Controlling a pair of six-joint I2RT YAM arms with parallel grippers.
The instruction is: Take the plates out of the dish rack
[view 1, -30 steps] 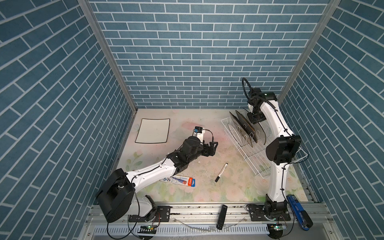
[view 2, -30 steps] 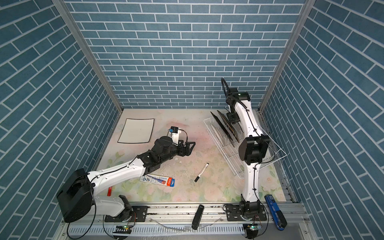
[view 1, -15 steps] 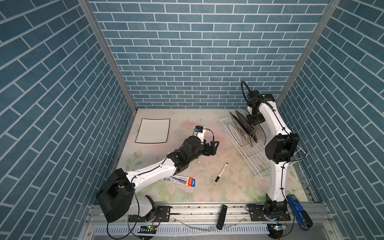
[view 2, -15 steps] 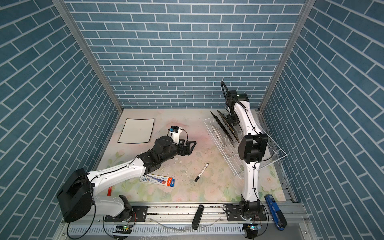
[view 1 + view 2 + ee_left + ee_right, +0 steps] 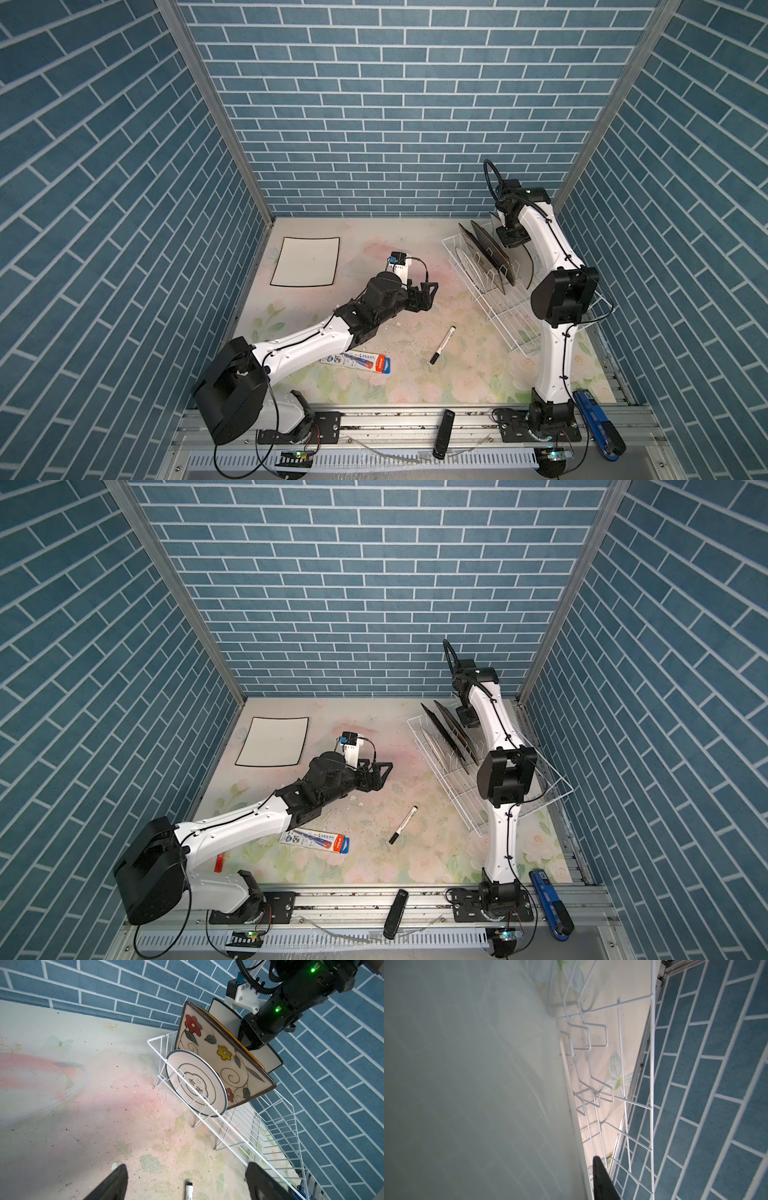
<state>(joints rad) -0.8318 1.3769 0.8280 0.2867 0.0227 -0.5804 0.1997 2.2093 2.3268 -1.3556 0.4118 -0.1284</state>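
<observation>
The white wire dish rack [image 5: 512, 320] [image 5: 469, 804] stands at the right. In it lean a small round white plate [image 5: 197, 1084], a floral plate [image 5: 228, 1059] and, at the back, a white black-rimmed plate [image 5: 273, 1059]. My right gripper [image 5: 513, 241] [image 5: 248, 1045] straddles that back plate's top edge. One finger [image 5: 600, 1180] lies close beside the plate's rim; the other is hidden behind the plate. Another white black-rimmed plate [image 5: 305, 262] [image 5: 272, 742] lies flat on the table at the back left. My left gripper [image 5: 428, 293] [image 5: 187, 1165] hovers open and empty mid-table, facing the rack.
A black marker [image 5: 442, 345] and a flat printed packet [image 5: 357, 361] lie on the floral table mat. A black remote [image 5: 442, 432] and a blue tool [image 5: 596, 424] rest at the front rail. Brick walls close in the back and both sides.
The right gripper's jaws have narrowed around the back plate's edge, and its arm has shifted slightly. The left arm has barely moved.
</observation>
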